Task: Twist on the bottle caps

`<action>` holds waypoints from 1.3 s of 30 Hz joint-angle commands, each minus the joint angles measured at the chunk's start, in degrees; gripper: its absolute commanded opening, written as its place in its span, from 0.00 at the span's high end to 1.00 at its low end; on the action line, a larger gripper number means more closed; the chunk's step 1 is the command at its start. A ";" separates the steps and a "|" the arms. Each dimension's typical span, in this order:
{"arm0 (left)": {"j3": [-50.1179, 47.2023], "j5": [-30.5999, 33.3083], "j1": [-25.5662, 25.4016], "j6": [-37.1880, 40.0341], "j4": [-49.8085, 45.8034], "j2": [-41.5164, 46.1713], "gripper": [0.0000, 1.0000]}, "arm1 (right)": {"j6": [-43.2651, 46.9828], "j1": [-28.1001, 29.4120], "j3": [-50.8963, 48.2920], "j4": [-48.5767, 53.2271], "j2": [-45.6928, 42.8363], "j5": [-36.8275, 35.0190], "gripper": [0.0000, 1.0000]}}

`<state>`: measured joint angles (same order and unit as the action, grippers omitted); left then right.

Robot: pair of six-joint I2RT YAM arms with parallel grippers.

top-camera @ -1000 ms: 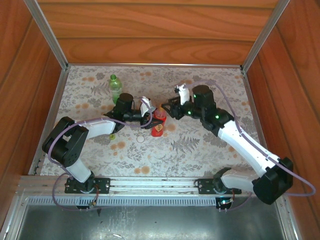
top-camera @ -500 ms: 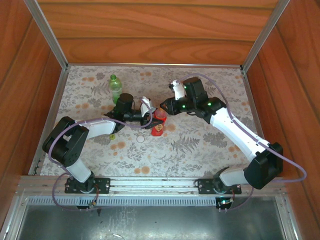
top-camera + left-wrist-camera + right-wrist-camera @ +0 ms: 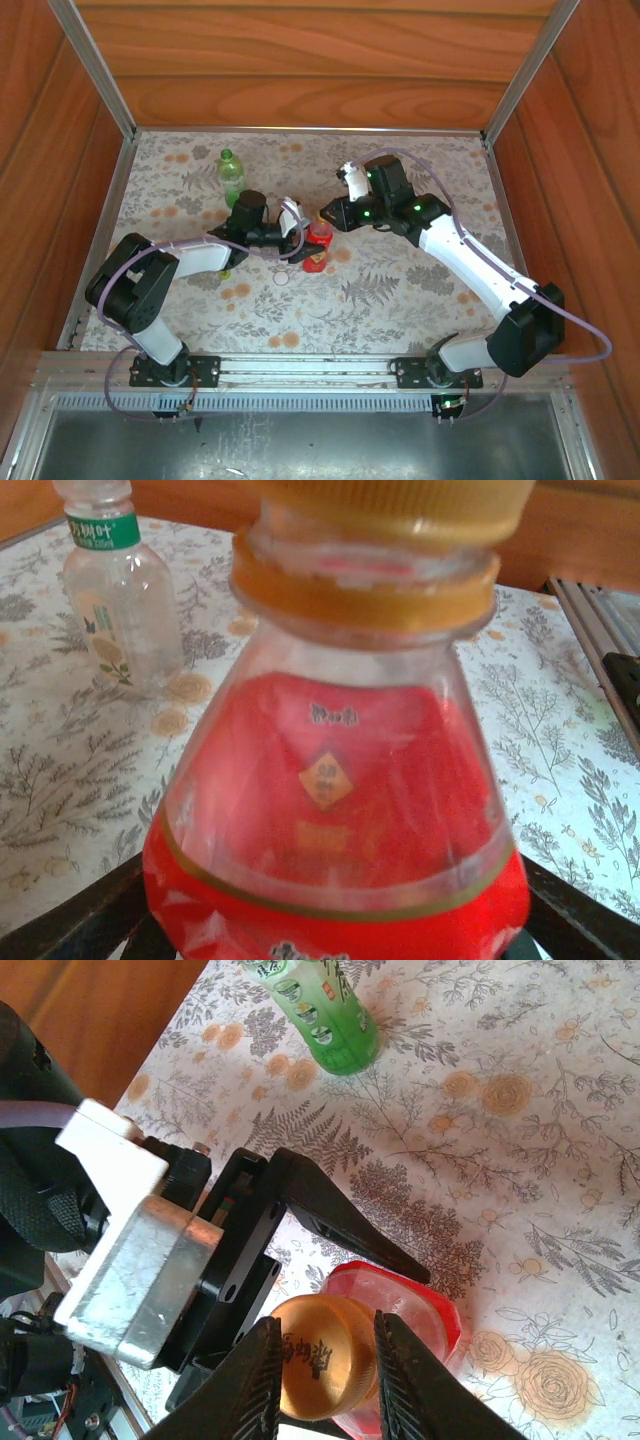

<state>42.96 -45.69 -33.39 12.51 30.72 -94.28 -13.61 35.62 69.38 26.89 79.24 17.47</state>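
Note:
The red bottle (image 3: 316, 256) stands mid-table on the floral cloth and looms large in the left wrist view (image 3: 335, 830). The orange cap (image 3: 320, 1360) sits on its neck (image 3: 400, 505), and my right gripper (image 3: 327, 1335) is shut on it from above (image 3: 322, 222). My left gripper (image 3: 304, 246) is open, with its black fingers (image 3: 70, 925) on either side of the bottle's lower body; one finger (image 3: 340, 1215) runs alongside it. The green bottle (image 3: 231, 175) stands at the back left (image 3: 325, 1010). A clear bottle (image 3: 115, 600) stands beyond the red one. A white cap (image 3: 281, 279) lies on the cloth.
Wooden walls (image 3: 320, 60) enclose the table on three sides, with metal rails (image 3: 100, 230) along the cloth's edges. Both arms meet at the table's middle. Bare cloth lies at the front (image 3: 380, 310) and at the back right (image 3: 450, 160).
The right wrist turned and its jaws closed onto the orange cap. The left gripper's jaws spread wider around the red bottle, which now leans slightly.

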 commanded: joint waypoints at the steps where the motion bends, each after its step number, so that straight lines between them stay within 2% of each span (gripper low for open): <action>1: -0.60 0.60 -0.09 1.68 -0.50 2.07 0.26 | -0.21 0.12 -0.82 0.62 1.41 0.71 0.71; 24: -2.95 0.58 0.01 3.24 1.58 5.01 0.27 | -3.64 0.25 -0.52 0.92 2.59 7.39 0.69; 31: -2.43 -0.23 0.02 2.75 1.78 4.02 0.39 | -3.85 0.33 -0.20 1.11 2.45 6.91 0.68; 39: -2.88 -0.40 0.00 3.13 1.79 4.17 0.43 | -4.35 0.35 1.44 0.96 2.31 6.36 0.64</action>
<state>39.88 -44.80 -33.36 14.79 31.46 -89.71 -17.43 35.64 69.21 26.39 81.06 24.25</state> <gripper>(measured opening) 0.575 0.356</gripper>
